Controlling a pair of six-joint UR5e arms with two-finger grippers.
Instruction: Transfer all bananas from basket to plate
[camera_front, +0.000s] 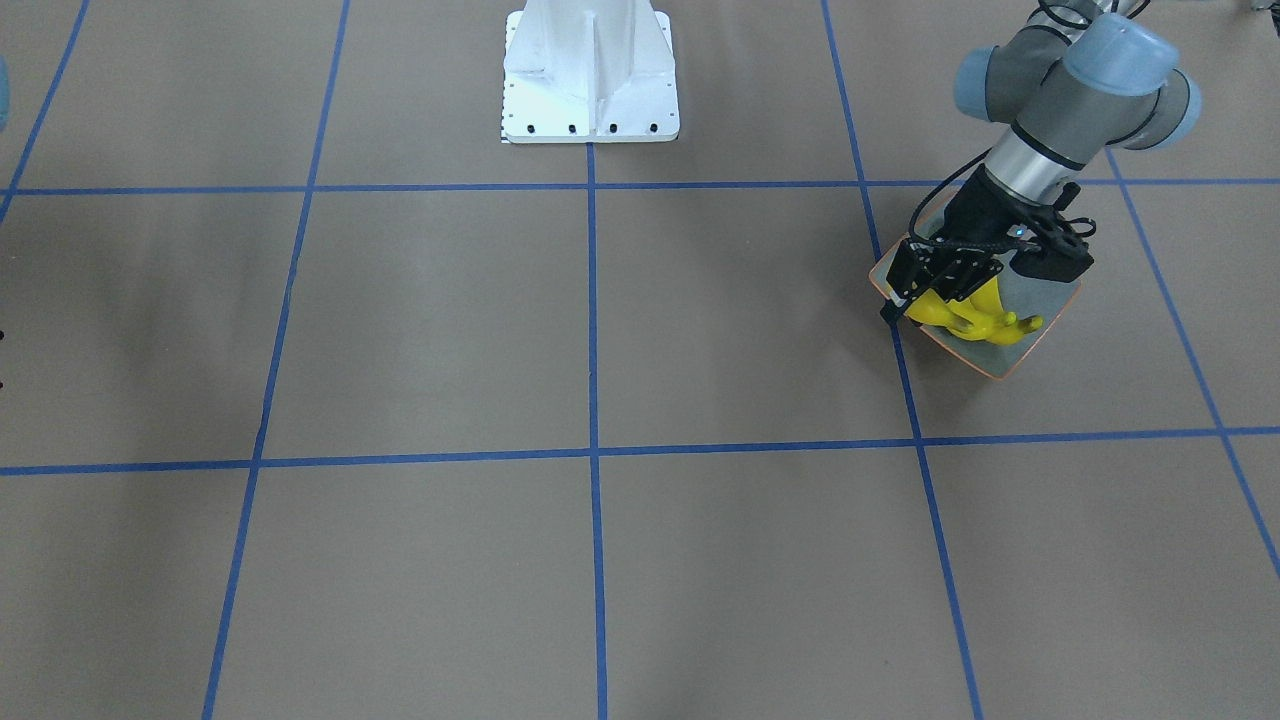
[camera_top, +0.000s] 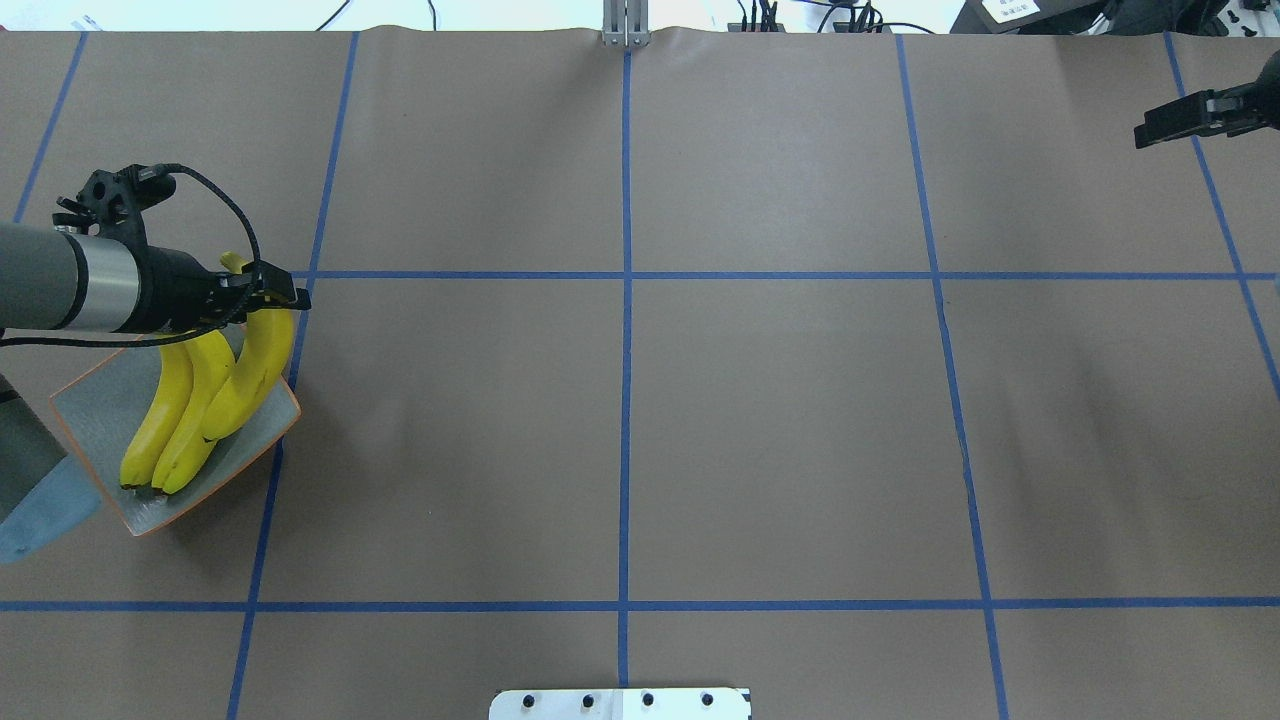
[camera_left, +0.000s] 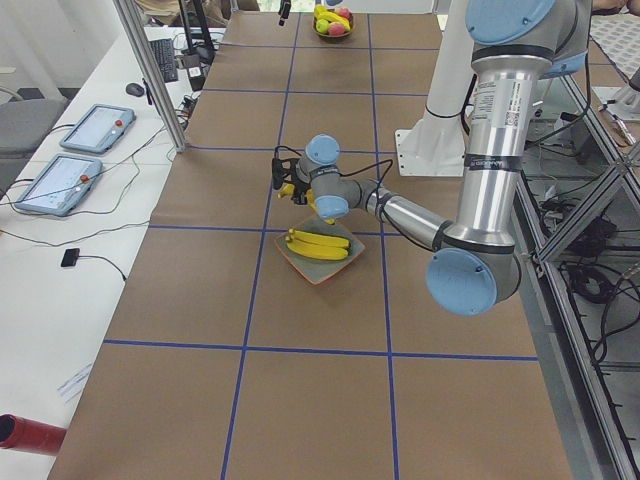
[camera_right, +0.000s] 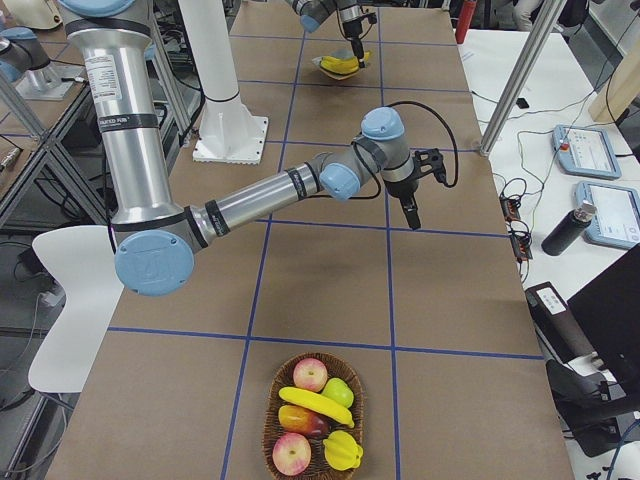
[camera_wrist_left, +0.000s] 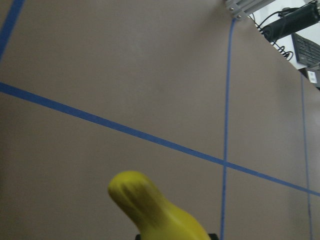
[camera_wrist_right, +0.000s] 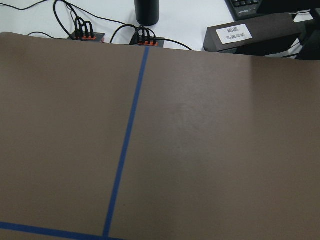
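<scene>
1. Front-facing: the left gripper (camera_front: 925, 295) hangs over the plate (camera_front: 1045, 295), with bananas (camera_front: 975, 315) bunched beneath it.
2. Overhead: it looks clamped on the upper end of the held banana (camera_top: 250, 375), whose long axis slants across the plate, roughly parallel to two neighbours. The right gripper (camera_top: 1165, 120) hovers well apart; its fingers are parted.
3. Left side: the plate sits under the near arm's wrist.
4. Right side: the basket (camera_right: 275, 430) holds a last banana (camera_right: 315, 405), lying crosswise among other fruit. The right arm is nearer.
5. Left wrist: only a banana tip shows over the bare surface (camera_wrist_left: 100, 75).
6. Right wrist: bare surface only.
</scene>
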